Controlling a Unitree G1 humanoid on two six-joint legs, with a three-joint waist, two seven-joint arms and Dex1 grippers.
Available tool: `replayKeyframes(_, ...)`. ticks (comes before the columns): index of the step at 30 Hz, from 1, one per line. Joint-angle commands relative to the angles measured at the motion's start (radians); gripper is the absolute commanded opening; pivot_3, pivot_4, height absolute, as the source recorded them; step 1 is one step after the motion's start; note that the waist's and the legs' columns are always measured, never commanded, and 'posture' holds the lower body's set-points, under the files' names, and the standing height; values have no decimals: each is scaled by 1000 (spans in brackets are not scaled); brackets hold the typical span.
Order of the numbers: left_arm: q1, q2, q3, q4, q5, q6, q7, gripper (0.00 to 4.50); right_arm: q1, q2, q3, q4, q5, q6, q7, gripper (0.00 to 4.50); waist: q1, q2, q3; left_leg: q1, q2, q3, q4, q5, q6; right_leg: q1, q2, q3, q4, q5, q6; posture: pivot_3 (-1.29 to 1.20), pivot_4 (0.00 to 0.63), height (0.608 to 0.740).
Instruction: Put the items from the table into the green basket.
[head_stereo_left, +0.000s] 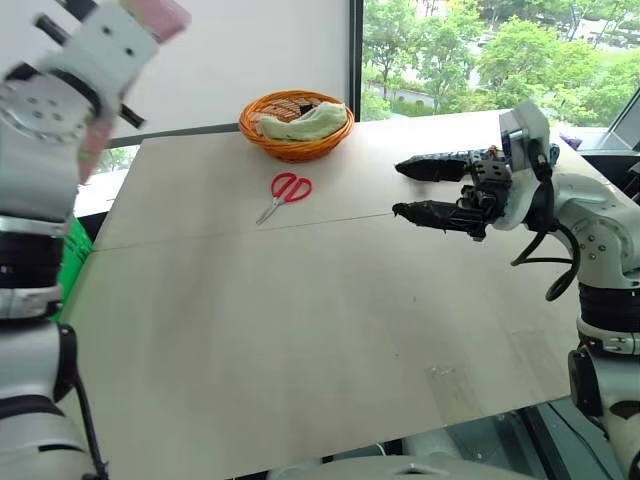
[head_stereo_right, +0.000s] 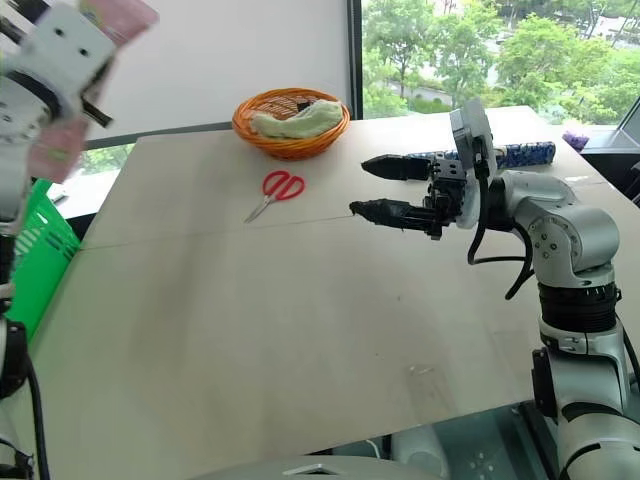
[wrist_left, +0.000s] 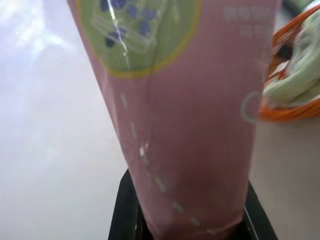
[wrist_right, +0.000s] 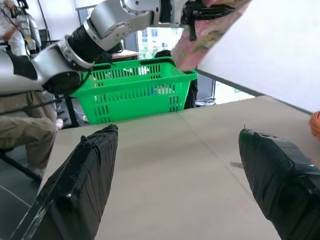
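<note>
My left gripper (wrist_left: 192, 225) is raised high at the table's left side, shut on a pink floral-printed packet (wrist_left: 185, 115). The right wrist view shows that packet (wrist_right: 210, 30) hanging in the air above the green basket (wrist_right: 135, 90), which stands beyond the table's left edge. Red-handled scissors (head_stereo_left: 285, 192) lie flat on the table (head_stereo_left: 300, 330) in front of the wicker bowl. A long blue patterned roll (head_stereo_right: 515, 155) lies at the far right, partly hidden behind my right arm. My right gripper (head_stereo_left: 400, 190) hovers over the table's right half, pointing left, open and empty.
An orange wicker bowl (head_stereo_left: 296, 125) with a pale green cloth sits at the table's far edge by the window. A person (wrist_right: 17, 115) sits beyond the basket. The basket's green side (head_stereo_right: 40, 250) shows by the left table edge.
</note>
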Motion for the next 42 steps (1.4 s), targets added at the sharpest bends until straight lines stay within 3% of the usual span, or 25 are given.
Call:
replayKeyframes(1,-50,87,11,78,139,-43,-5,230,-31,10,-5,-17,18,-35,1,4080,6,0,0,0,0,1,0,0,0,0,0,0,0,0,0,-54,0,738)
replayKeyframes(7,-9,183,-26,267,286,-88,-45,230,-25,7,10,-7,10,-59,8,4080,15,0,0,0,0,3,0,0,0,-2,0,0,0,0,0,-51,0,738)
replayKeyframes(13,89,201,7,423,316,-101,-9,230,-20,14,11,1,16,-71,2,4080,21,-2,0,0,1,3,1,0,0,-1,-1,0,2,0,0,-49,0,738)
replayKeyframes(20,179,234,63,454,302,-87,4,3471,-13,9,9,2,20,-78,2,4178,22,-11,-2,-1,2,3,1,0,0,-1,-3,-1,2,0,0,-48,0,738)
replayKeyframes(23,189,230,73,456,303,-85,11,4433,-14,8,8,10,21,-81,3,4178,23,-13,-3,-1,2,3,1,0,0,-1,-3,-1,2,0,0,-42,0,738)
replayKeyframes(34,157,256,120,487,331,-81,165,4433,-25,15,10,38,19,-86,5,4178,22,-13,-3,-1,2,3,1,0,0,-1,-3,-1,3,0,0,-40,0,738)
replayKeyframes(38,99,214,232,494,260,-115,324,4433,-25,20,12,44,25,-85,9,4178,23,-17,-4,-1,2,2,1,0,0,-2,-3,-2,3,0,0,-40,0,738)
replayKeyframes(42,76,127,438,463,115,-86,426,4433,-22,30,14,45,29,-85,7,4178,32,-17,-4,0,1,2,1,0,0,-1,-6,-2,5,0,0,-20,0,738)
